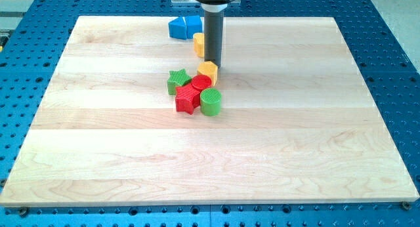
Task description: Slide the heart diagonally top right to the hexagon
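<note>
My tip (213, 65) is just above the middle of the board, touching or nearly touching the upper right edge of a yellow hexagon (207, 72). Another yellow block (198, 44), maybe the heart, lies just left of the rod above the hexagon; the rod hides its right side. Below the hexagon is a tight cluster: a red round block (201, 82), a green star (177, 81) to its left, a red star (187, 100) and a green cylinder (210, 102).
Two blue blocks (184, 27) sit side by side at the top edge of the wooden board (210, 161), left of the rod. A blue perforated table (394, 30) surrounds the board.
</note>
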You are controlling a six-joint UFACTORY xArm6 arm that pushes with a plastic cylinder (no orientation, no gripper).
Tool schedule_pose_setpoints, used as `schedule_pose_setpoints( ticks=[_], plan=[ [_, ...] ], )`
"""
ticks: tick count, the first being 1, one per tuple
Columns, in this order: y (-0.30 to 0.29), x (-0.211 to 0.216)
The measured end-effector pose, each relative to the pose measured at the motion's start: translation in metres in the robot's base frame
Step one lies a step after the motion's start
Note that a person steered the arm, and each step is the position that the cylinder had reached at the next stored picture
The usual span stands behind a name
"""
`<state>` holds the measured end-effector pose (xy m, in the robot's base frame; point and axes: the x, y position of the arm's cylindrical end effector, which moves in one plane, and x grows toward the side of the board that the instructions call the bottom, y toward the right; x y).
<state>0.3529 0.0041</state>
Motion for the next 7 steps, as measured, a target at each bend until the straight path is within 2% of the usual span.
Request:
schedule_pose_setpoints(
  ticks=[1, 3, 4, 5, 7],
  plan=[
    [-0.007, 0.001],
    [-0.124, -0.044],
    [-0.096, -0.072],
    [-0.043, -0.080],
    [0.018, -0.055]
  ],
)
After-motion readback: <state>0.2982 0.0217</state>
